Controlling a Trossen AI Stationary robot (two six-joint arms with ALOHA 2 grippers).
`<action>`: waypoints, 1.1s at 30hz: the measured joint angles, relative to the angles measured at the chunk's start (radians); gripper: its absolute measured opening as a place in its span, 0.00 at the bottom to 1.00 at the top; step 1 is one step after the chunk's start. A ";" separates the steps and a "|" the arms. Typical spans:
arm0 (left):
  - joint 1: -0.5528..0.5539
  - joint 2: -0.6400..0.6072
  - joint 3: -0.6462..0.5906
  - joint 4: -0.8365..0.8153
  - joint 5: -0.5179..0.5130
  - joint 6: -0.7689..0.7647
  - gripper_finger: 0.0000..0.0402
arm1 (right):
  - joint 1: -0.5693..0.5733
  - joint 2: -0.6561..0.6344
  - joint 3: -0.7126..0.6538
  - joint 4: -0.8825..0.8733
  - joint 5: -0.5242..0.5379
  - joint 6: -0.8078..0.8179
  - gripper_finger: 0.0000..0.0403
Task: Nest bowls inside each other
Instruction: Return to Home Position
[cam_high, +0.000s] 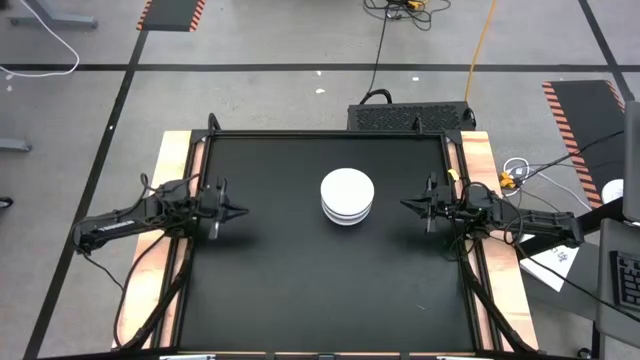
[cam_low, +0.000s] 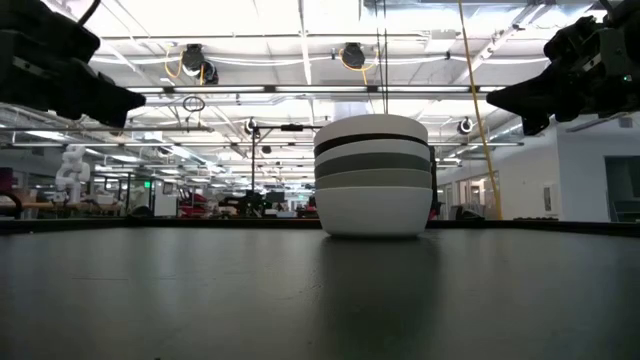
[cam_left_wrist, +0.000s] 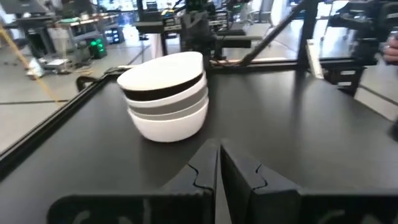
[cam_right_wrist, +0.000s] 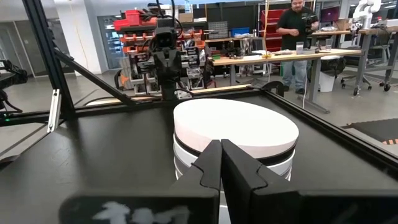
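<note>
The bowls (cam_high: 347, 195) stand as one nested stack a little right of the desk's (cam_high: 300, 270) middle, between the two arms and well apart from both.

The left jaws are pressed together with nothing between them, as that arm's wrist view shows. They point across the desk at the stack from the left arm's (cam_high: 150, 212) place near the left edge. The right jaws are likewise closed on nothing and aim inward from the right arm (cam_high: 510, 220) at the right edge. In the low view both hang above the surface, clear of the stack. That fits arms parked out of the way, not reaching, so the nesting looks finished.

Each bowl sits inside the one below, so only rim bands show in the low view: white on top, then black, grey, and a white base. The exact count is hard to read.

The stack's axis is upright with no visible lean, and the mouths face up. Being round, the bowls point no particular way across the desk.

Beyond the desk, a person (cam_right_wrist: 298, 37) stands at a workbench.
</note>
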 joint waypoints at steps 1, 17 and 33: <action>0.000 0.000 0.000 0.002 0.014 0.003 0.05 | 0.000 0.000 0.000 0.000 0.000 0.000 0.00; 0.000 0.000 0.001 0.078 0.008 -0.102 0.05 | 0.000 0.000 0.000 0.003 0.000 0.007 0.00; 0.000 0.000 0.000 0.054 0.005 -0.095 0.05 | 0.000 0.000 0.000 0.005 0.001 0.007 0.00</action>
